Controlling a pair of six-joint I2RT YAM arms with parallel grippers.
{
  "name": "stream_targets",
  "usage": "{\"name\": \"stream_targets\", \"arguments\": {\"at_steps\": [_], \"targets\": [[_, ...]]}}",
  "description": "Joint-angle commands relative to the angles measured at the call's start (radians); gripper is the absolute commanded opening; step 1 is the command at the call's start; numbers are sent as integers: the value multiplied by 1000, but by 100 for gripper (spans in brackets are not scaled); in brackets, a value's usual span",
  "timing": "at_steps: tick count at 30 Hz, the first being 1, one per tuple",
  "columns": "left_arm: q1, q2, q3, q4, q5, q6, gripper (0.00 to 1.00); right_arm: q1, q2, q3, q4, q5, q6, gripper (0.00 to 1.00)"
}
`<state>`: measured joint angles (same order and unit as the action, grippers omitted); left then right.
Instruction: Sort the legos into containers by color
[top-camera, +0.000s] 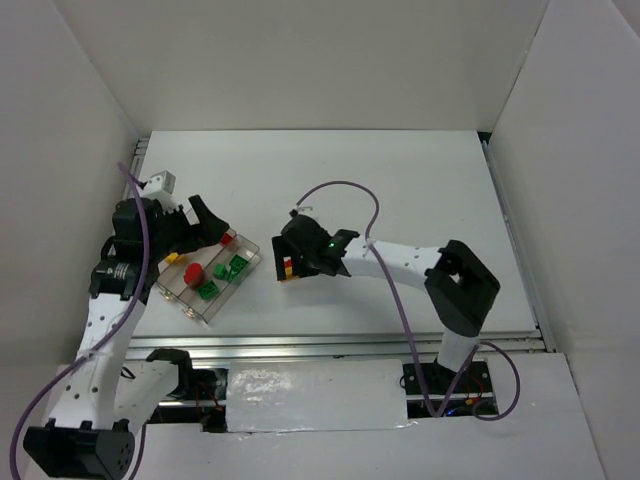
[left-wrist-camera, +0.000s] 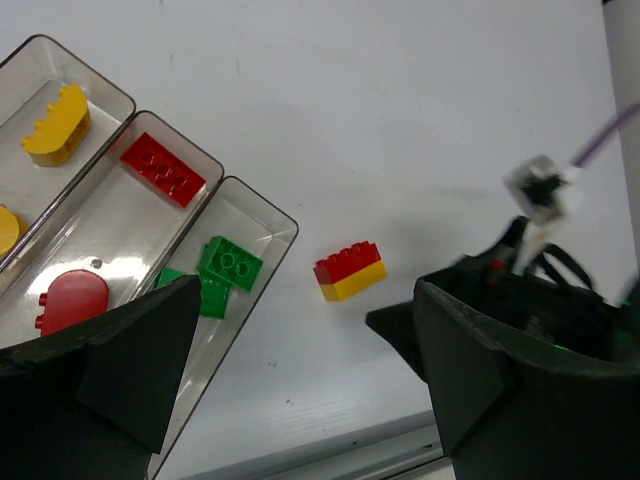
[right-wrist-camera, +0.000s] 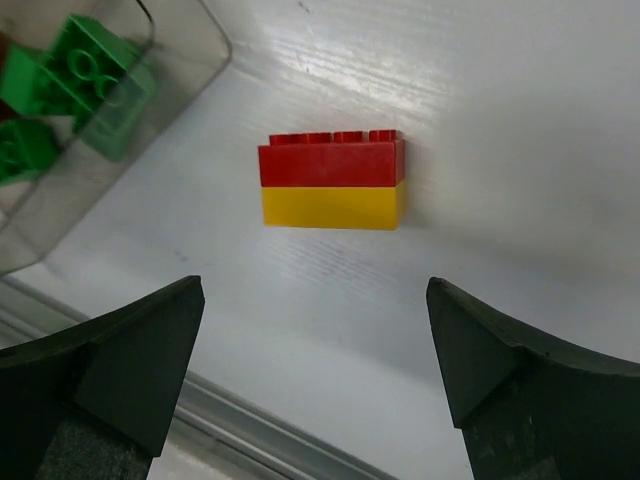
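My left end effector (left-wrist-camera: 305, 300) is released: its 2 fingers stand wide apart and I see nothing between them. It hangs above the tray (left-wrist-camera: 270, 205), which runs below and to the left of its left finger, with 3 long compartments side by side. In the compartment farthest left of the end effector lie a yellow arch (left-wrist-camera: 57, 125) and a 2nd yellow piece (left-wrist-camera: 6, 230) cut off by the frame edge. The middle compartment holds a red brick (left-wrist-camera: 162, 168) and a red rounded piece (left-wrist-camera: 72, 300), the latter partly hidden by the finger. The compartment nearest the gap between the fingers holds at least 3 green bricks (left-wrist-camera: 230, 263), close together. Ahead of the left end effector, just beyond the tray's corner, a red-over-yellow stack (left-wrist-camera: 350, 272) sits on the tabletop (left-wrist-camera: 400, 120), outside the tray. My right end effector (right-wrist-camera: 315, 290) is released too, its fingers wide, hovering over that stack. From its wrist camera the stack lies ahead of the gap between the 2 fingers, touching neither, studs pointing away. The green compartment sits up and to the left of its left finger.
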<state>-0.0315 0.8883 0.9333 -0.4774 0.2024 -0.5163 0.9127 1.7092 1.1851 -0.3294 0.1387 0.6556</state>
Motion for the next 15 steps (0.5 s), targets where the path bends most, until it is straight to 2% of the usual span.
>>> {"name": "stream_targets", "arguments": {"at_steps": [1,7,11,15], "targets": [[-2,-81,4,-43,113,143,100,31,99,102,-141,124,-71,100],[-7,-88,-73,2,170,136,100,35,176,189,-163,157,-105,100],[-5,-92,-134,48,184,137,100,37,199,212,-134,127,-142,100],[-4,-94,-131,37,180,141,100,44,214,231,-126,101,-155,100]]}}
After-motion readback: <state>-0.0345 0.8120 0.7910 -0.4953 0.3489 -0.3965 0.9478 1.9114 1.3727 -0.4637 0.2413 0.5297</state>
